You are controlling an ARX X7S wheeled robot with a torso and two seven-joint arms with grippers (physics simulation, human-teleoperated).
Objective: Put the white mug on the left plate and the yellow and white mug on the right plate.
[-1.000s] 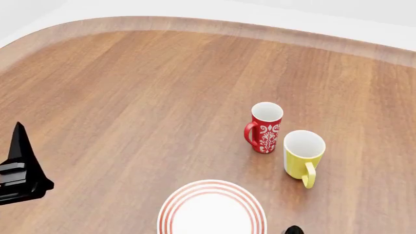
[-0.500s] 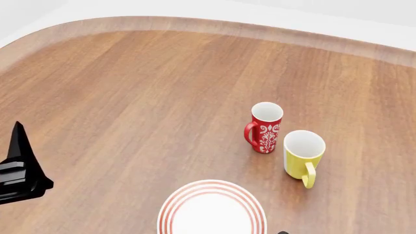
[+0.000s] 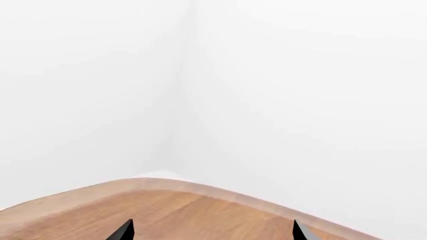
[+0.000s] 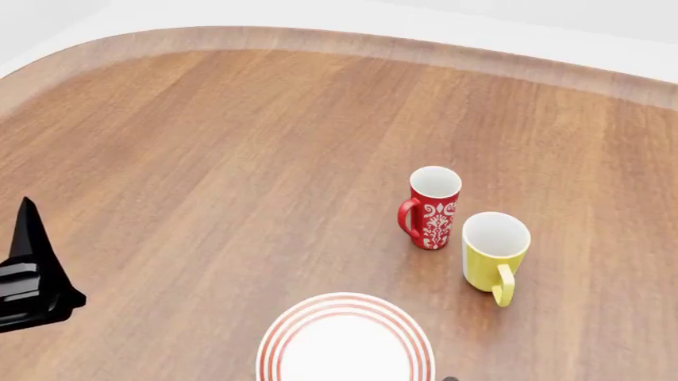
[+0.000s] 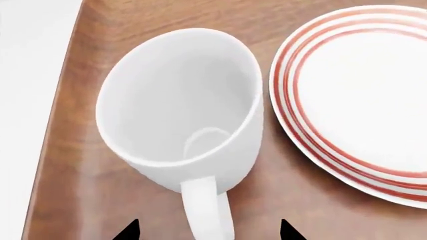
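The white mug [image 5: 180, 110] stands upright by the table's edge, with its handle [image 5: 207, 210] pointing toward my right gripper [image 5: 208, 231]. That gripper is open, and the handle lies between its two fingertips without contact. A plate [image 5: 360, 100] with red rings lies right beside the mug; I cannot tell which of the two plates it is. The yellow and white mug [image 4: 495, 255] stands right of centre in the head view, and a ringed plate [image 4: 345, 337] lies at the bottom edge. My left gripper [image 3: 211, 232] is open and empty, low at the left [image 4: 30, 262].
A red mug [image 4: 434, 208] with a white pattern stands just left of and behind the yellow mug. The wooden table's curved far edge [image 4: 317, 40] meets a white wall. The left wrist view shows a table corner [image 3: 167, 185] and white walls.
The dark tip of my right gripper at the bottom of the head view has slid left and down, almost out of view. The left gripper has barely shifted. The mugs have not moved.
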